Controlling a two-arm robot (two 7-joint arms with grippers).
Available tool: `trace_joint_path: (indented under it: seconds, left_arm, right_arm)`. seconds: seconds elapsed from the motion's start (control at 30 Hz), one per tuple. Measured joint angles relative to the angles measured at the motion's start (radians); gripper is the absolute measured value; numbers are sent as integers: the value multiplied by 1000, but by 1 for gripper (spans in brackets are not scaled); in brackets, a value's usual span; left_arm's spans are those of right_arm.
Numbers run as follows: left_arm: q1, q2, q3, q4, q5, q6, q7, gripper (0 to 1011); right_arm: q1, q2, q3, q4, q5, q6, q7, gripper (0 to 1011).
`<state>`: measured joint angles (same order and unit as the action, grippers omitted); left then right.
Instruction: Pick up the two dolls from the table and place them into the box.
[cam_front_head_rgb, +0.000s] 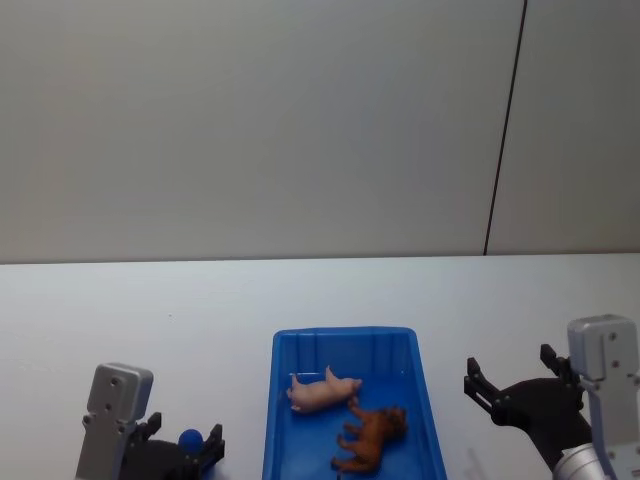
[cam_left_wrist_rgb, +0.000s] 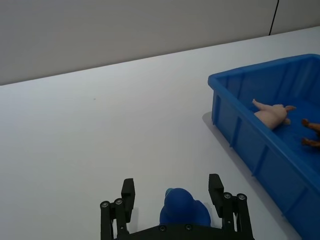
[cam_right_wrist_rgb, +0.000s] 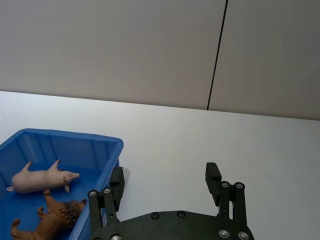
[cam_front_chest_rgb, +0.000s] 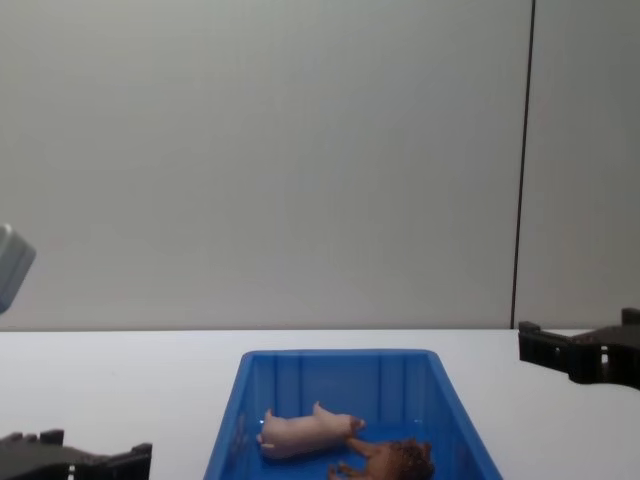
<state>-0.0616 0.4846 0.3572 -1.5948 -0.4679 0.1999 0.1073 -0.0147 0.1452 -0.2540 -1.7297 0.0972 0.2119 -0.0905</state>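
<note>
Both dolls lie on their sides inside the blue box (cam_front_head_rgb: 278, 400): the pale pink pig (cam_front_head_rgb: 322, 391) toward the far end, the reddish-brown lion (cam_front_head_rgb: 372, 437) just nearer me, almost touching it. The left wrist view shows the pig (cam_left_wrist_rgb: 271, 114) over the box wall (cam_left_wrist_rgb: 260, 160). Both the pig (cam_right_wrist_rgb: 42, 178) and the lion (cam_right_wrist_rgb: 52, 220) appear in the right wrist view. My left gripper (cam_front_head_rgb: 183, 440) sits low on the table left of the box, open, with a small blue toy figure between its fingers. My right gripper (cam_front_head_rgb: 510, 368) hovers right of the box, open and empty.
The white table (cam_front_head_rgb: 150, 330) stretches wide on both sides of the box and behind it. A plain grey wall with a dark vertical seam (cam_front_head_rgb: 505, 130) stands behind. The blue toy figure rests left of the box.
</note>
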Motion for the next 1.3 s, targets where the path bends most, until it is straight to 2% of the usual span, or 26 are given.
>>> trace_joint_path:
  seconds: [0.1,0.4,0.43,0.5,0.57,0.6,0.63,0.73,1.3]
  left_arm:
    - [0,-5,0,17,-4,-2,-7,905]
    - [-15,-21,-1,64,-3,-8,-35,624]
    - [-17,-23,-2,68,-2,-9,-37,624]
    - [-19,-25,-2,74,0,-12,-42,499]
    - [-23,-28,-2,82,3,-17,-48,471]
    - [-26,-31,-3,87,5,-21,-52,393]
    - [-26,-31,-3,87,5,-21,-52,393]
    - [-31,-35,-4,94,11,-32,-62,310]
    - [-41,-42,-11,63,36,-79,-103,205]
  right_arm:
    - [0,0,0,0,0,0,0,1001]
    - [0,0,0,0,0,0,0,1001]
    - [0,0,0,0,0,0,0,1001]
    - [0,0,0,0,0,0,0,1001]
    - [0,0,0,0,0,0,0,1001]
    - [0,0,0,0,0,0,0,1001]
    - [0,0,0,0,0,0,0,1001]
    - [0,0,0,0,0,0,0,1001]
    - [0,0,0,0,0,0,0,1001]
